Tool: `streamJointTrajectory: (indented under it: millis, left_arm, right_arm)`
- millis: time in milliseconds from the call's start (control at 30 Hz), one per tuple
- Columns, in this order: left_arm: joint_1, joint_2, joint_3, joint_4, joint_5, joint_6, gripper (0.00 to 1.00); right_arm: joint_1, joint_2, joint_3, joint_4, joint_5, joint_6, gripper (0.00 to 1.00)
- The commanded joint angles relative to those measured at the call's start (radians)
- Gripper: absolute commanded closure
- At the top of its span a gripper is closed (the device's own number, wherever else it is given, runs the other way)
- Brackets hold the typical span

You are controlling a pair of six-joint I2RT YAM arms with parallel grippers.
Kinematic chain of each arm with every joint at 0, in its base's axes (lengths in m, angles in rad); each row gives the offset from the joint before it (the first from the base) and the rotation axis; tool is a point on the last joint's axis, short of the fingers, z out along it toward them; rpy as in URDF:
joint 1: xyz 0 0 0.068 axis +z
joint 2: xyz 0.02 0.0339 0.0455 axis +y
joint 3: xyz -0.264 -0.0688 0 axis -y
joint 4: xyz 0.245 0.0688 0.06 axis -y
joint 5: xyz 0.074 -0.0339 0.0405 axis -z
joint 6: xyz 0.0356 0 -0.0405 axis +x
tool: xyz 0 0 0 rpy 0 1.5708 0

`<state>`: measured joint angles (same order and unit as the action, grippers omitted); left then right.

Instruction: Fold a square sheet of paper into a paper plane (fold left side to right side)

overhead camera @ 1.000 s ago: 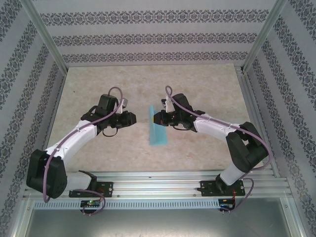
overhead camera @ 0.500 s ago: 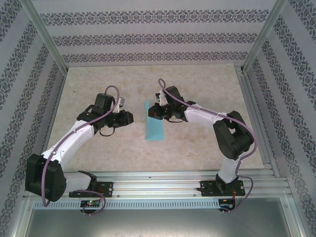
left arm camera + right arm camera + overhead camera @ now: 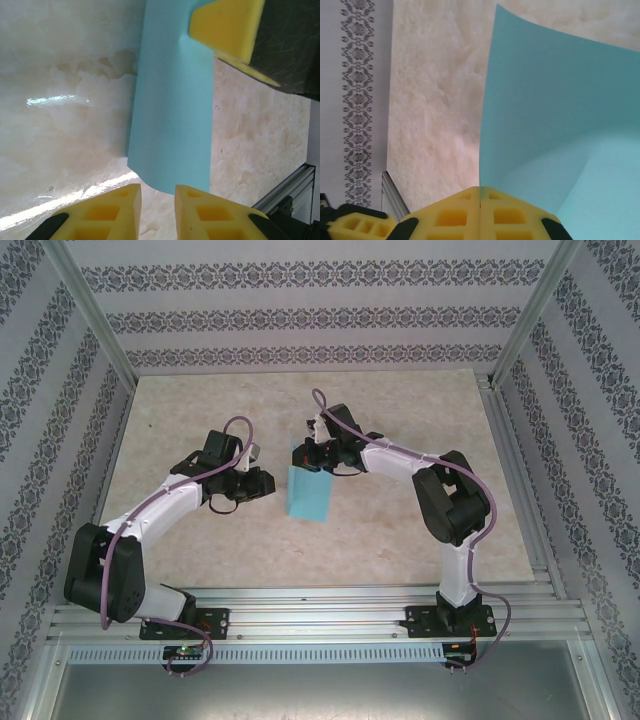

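Robotics lab test cell: aluminium frame posts [image 3: 88, 315] boxed in a workbench, and the walls [image 3: 300, 310] around it were papered in bands of printed ornament. A marble-look tabletop [image 3: 200, 550] served as the work surface. The left arm [image 3: 150, 510] and right arm [image 3: 395, 462], white and black, were bolted to a slotted metal rail [image 3: 320, 602] at the near edge. Purple cables [image 3: 235, 422] and small circuit boards [image 3: 185, 652] sat exposed.
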<state>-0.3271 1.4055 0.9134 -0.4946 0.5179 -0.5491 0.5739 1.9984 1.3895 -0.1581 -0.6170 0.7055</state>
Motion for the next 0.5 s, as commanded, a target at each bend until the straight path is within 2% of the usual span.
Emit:
streamJointTrajectory:
  millis: [0,267,467]
  left_arm:
    - [0.014,0.011,0.012,0.036,0.003,0.036,0.76]
    - [0.014,0.014,0.018,0.017,-0.016,0.046,0.76]
    - [0.015,-0.027,0.035,-0.018,-0.052,0.056,0.77]
  right_arm:
    - [-0.003,0.026,0.034,-0.015,-0.019,-0.008,1.0]
    - [-0.01,0.0,0.083,-0.097,-0.018,-0.037,1.0]
    - [-0.067,-0.245,0.008,-0.264,0.051,-0.108,1.0]
